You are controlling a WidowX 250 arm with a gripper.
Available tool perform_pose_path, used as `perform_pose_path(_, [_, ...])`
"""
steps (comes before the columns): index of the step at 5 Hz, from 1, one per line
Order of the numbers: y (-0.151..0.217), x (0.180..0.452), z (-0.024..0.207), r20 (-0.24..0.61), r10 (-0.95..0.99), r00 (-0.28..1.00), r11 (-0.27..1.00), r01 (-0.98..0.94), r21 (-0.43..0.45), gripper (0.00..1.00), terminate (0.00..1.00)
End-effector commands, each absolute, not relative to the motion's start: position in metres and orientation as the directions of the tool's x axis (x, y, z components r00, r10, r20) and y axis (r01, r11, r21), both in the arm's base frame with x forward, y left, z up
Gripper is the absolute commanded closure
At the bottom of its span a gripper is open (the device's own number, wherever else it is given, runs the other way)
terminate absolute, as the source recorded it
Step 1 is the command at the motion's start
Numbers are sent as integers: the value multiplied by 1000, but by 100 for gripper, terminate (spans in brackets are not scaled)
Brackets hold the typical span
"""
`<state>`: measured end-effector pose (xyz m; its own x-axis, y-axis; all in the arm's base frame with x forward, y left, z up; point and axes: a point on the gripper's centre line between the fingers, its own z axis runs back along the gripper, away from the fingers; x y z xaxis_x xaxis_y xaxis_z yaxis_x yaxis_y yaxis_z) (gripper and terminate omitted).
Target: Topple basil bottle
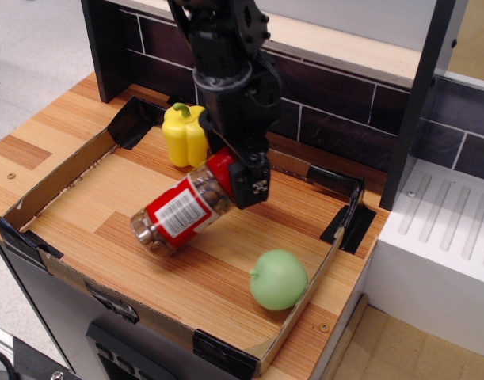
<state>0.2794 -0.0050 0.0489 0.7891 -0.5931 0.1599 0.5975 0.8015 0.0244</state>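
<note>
The basil bottle (182, 210), a clear jar with a red lid and a red-and-white label, leans steeply toward the right in the cardboard tray (61, 172). Its base rests on the wooden floor and its lid end is raised to the upper right. My black gripper (235, 176) comes down from above and is closed around the red lid. One finger (251, 184) partly hides the lid.
A yellow bell pepper (186, 134) stands at the back of the tray, just left of my arm. A green ball (278, 279) lies at the tray's front right corner. A dark brick wall (329, 119) runs behind, and a white rack (447, 237) stands to the right.
</note>
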Motion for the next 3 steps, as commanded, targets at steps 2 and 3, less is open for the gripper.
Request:
perform_pose_path(2, [-33, 314, 41, 250, -518, 818, 850, 525, 45, 100, 0])
perform_pose_path(3, [-36, 315, 37, 242, -508, 827, 858, 510, 59, 0, 0])
